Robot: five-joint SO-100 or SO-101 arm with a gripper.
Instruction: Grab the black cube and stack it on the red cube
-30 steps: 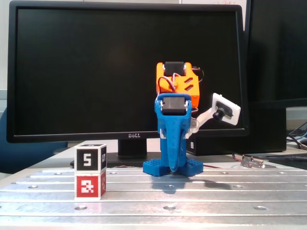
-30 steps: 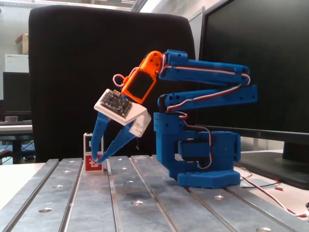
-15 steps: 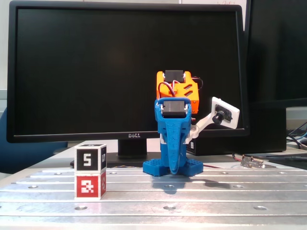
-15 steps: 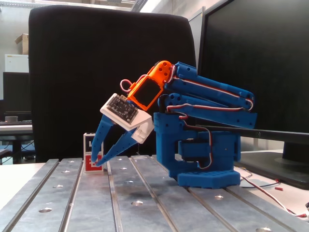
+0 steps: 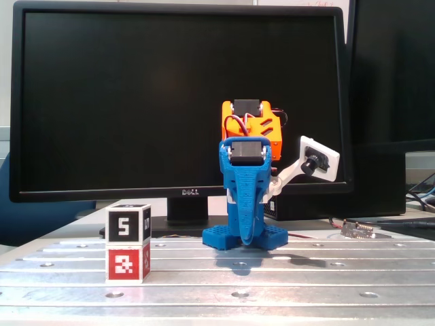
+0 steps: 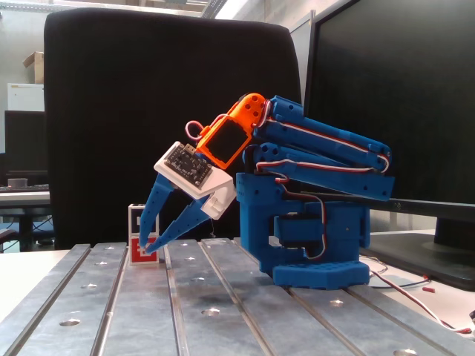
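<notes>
Fixed view: arm [image 6: 319,159] folded, pincer [image 6: 151,247] down.

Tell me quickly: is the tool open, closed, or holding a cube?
Tool: fingers together, closed, holding nothing. The black cube sits on the red cube.

Counter [image 5: 353,278]: grooved grey metal plate with round holes, reflecting light.
Monitor [image 5: 122,102]: large, dark, switched off, on a black stand directly behind.
Second monitor [image 5: 397,75]: dark, at right in a fixed view.
Chair back [image 6: 141,104]: tall, black, beyond the counter.
Far room: pale walls, bright ceiling lights, cardboard box [image 6: 34,58] up high.
</notes>
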